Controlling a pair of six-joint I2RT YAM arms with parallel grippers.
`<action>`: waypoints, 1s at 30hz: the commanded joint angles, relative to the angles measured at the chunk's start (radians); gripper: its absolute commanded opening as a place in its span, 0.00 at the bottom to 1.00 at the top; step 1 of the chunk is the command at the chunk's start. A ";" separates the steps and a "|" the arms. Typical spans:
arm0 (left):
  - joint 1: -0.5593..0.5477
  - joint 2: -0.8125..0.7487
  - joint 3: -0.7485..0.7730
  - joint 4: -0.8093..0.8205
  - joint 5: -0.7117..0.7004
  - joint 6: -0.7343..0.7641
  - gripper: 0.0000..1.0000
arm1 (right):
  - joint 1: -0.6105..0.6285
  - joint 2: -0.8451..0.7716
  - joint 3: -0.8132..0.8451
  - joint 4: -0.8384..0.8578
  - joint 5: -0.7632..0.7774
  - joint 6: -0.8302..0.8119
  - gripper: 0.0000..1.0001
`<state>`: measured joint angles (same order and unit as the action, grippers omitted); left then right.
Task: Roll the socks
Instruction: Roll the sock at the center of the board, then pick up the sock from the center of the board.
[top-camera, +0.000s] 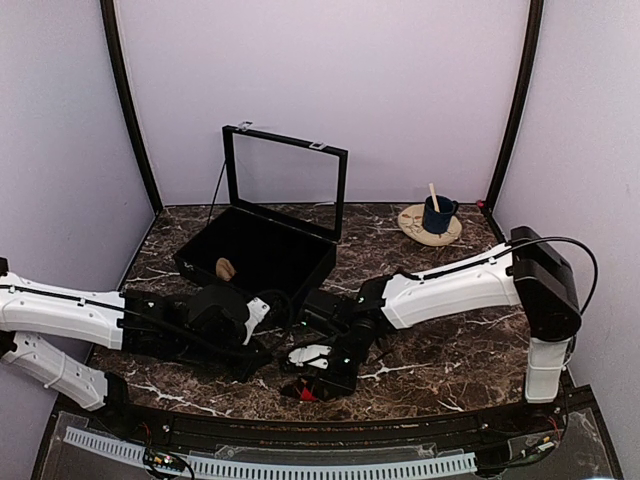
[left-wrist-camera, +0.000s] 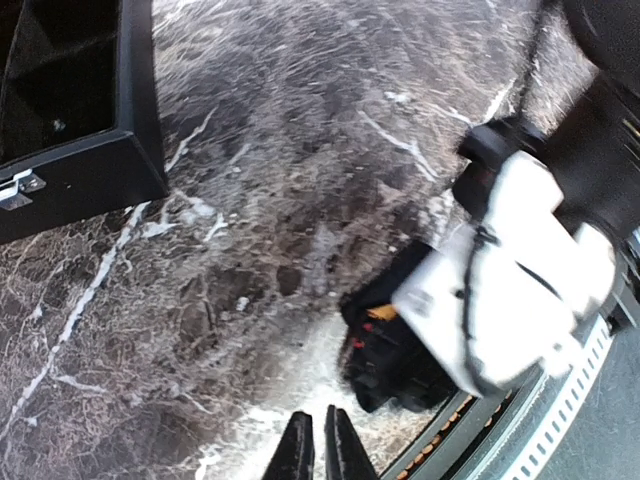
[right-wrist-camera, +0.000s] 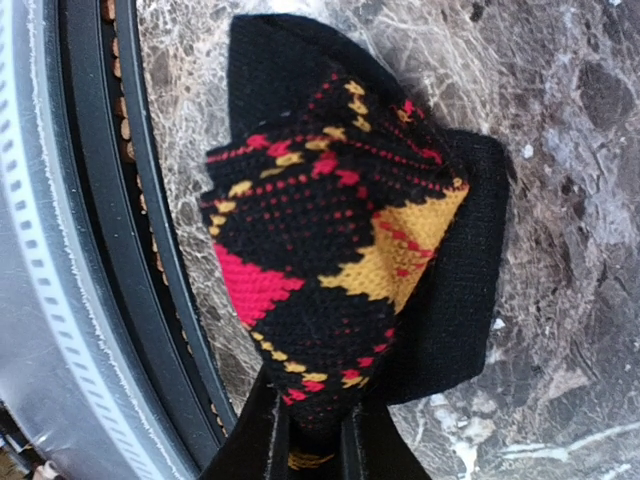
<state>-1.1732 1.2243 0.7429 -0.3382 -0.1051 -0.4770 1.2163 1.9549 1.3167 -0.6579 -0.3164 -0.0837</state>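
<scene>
1. From where I stand, the socks (right-wrist-camera: 330, 230) sit on the marble table (top-camera: 450, 350), in front of the black box (top-camera: 260, 250) and well apart from it, close to the table's near edge.
2. The right gripper (right-wrist-camera: 312, 420) pinches one end of the bundle between its fingers. The argyle side faces up and a plain black flap pokes out beyond it.
3. The left gripper (left-wrist-camera: 315, 415) hovers just beside the bundle, on the box's near side. Its fingers are slightly apart with nothing in them.
4. The roll looks only part made, I'd say. The pinch needs to be firm, and the wrist should turn slowly so the fabric winds onto itself rather than bunching.
5. The slightly open left fingers could press that loose black flap flat to give the roll some tension.
6. I'd roll toward the box. On the side away from it the edge is very close, and the bundle could slip off.
</scene>
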 joint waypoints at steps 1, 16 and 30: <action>-0.120 -0.022 -0.033 0.059 -0.198 -0.051 0.09 | -0.024 0.056 0.025 -0.087 -0.093 0.008 0.00; -0.370 0.197 0.025 0.114 -0.343 0.076 0.17 | -0.064 0.102 0.071 -0.156 -0.200 0.016 0.00; -0.373 0.288 0.041 0.221 -0.303 0.306 0.24 | -0.079 0.137 0.107 -0.186 -0.236 0.013 0.00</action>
<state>-1.5410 1.5097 0.7647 -0.1654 -0.4271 -0.2733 1.1423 2.0548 1.4136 -0.7918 -0.5575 -0.0731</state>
